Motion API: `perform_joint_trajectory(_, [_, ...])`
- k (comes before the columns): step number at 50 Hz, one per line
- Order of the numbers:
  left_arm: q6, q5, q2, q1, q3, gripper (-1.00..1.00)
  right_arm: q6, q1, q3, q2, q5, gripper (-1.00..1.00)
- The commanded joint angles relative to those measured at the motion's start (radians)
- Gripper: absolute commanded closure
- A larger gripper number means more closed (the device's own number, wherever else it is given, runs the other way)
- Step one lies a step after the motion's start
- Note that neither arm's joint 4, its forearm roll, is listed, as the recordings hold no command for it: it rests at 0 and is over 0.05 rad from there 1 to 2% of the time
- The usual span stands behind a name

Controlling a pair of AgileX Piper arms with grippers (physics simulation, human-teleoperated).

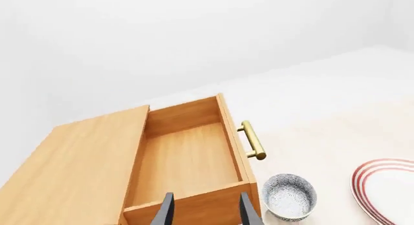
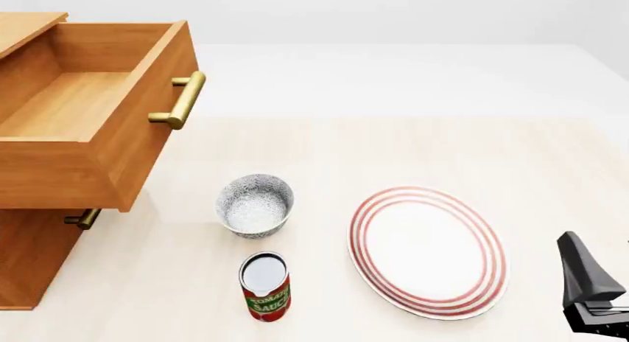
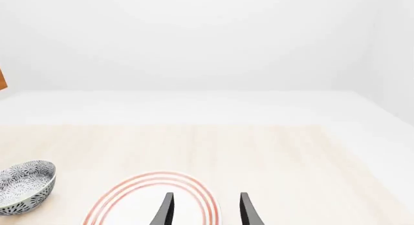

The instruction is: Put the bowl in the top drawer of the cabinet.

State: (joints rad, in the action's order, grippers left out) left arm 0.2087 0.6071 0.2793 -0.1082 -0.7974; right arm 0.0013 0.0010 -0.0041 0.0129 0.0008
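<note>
Bowl upright, mouth up, on table; both hands parted, empty.

From the front we look down on the counter from above. The left wrist camera looks down over the open top drawer; the right wrist camera looks low across the counter. All three views share the bowl and plate.

The top drawer stands pulled out with bare wood inside, open from above. On the worktop below its front corner, the bowl has a can just in front and a plate near its right; bare surface lies behind it.
</note>
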Motion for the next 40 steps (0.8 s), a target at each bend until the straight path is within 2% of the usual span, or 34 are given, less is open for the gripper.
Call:
perform_joint_trajectory(1, [0.042,0.089,0.165,-0.072,-0.202,-1.00,0.000,0.000,0.000,0.000,0.000,-1.00])
perform_joint_trajectory(2, [0.007,0.119,0.241,-0.103,-0.290,-1.00,0.000,0.000,0.000,0.001,0.000,-1.00])
perform_joint_trajectory(4, [0.003,0.149,0.300,-0.134,-0.360,-1.00,0.000,0.000,0.000,0.001,-0.001,-1.00])
perform_joint_trajectory(5, [0.003,0.149,0.300,-0.134,-0.361,-1.00,0.000,0.000,0.000,0.001,-0.001,-1.00])
perform_joint_trajectory(12, [0.085,0.225,0.462,-0.209,-0.542,-1.00,0.000,0.000,0.000,0.002,-0.002,-1.00])
perform_joint_trajectory(15, [0.092,0.234,0.497,-0.226,-0.578,-1.00,0.000,0.000,-0.001,0.003,-0.003,-1.00])
perform_joint_trajectory(16, [0.122,0.239,0.540,-0.235,-0.600,-1.00,0.000,0.000,-0.001,0.003,-0.003,-1.00])
perform_joint_trajectory(20, [0.155,0.233,0.580,-0.246,-0.624,-1.00,0.000,0.000,-0.001,0.004,-0.003,-1.00])
perform_joint_trajectory(29, [0.169,0.269,0.694,-0.277,-0.736,-1.00,0.000,0.000,-0.001,0.003,-0.003,-1.00])
perform_joint_trajectory(32, [0.204,0.297,0.753,-0.310,-0.786,-1.00,0.000,0.000,-0.001,0.004,-0.003,-1.00])
perform_joint_trajectory(36, [0.214,0.383,0.824,-0.355,-0.896,-1.00,0.000,0.000,-0.001,0.004,-0.003,-1.00])
perform_joint_trajectory(38, [0.185,0.423,0.865,-0.373,-0.970,-1.00,0.000,0.000,-0.001,0.003,-0.003,-1.00])
perform_joint_trajectory(39, [0.185,0.425,0.866,-0.373,-0.972,-1.00,0.000,0.000,-0.001,0.003,-0.003,-1.00])
perform_joint_trajectory(40, [0.218,0.434,0.875,-0.391,-0.976,-1.00,0.000,0.000,-0.001,0.003,-0.003,-1.00])
